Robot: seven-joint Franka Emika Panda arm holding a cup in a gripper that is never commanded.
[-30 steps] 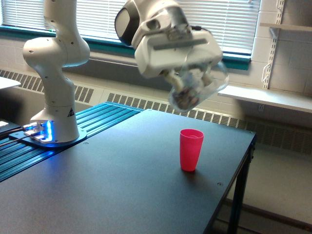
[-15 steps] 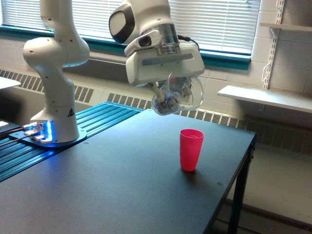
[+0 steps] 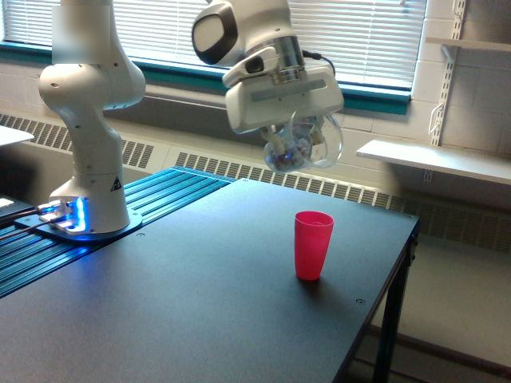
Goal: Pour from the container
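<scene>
I see my white gripper [image 3: 297,137] with its jaws clamped on the clear see-through plastic cup [image 3: 303,144], tilted, with small pinkish and bluish pieces inside. It hangs above the opaque pink-red cup [image 3: 313,245], slightly toward the exterior view's left, well clear of its rim, over the black table [image 3: 176,303].

Daylight pours through the white slatted window blinds [image 3: 351,36] behind me (my white upper arm [image 3: 84,28] blurs); shadows stay soft.
</scene>
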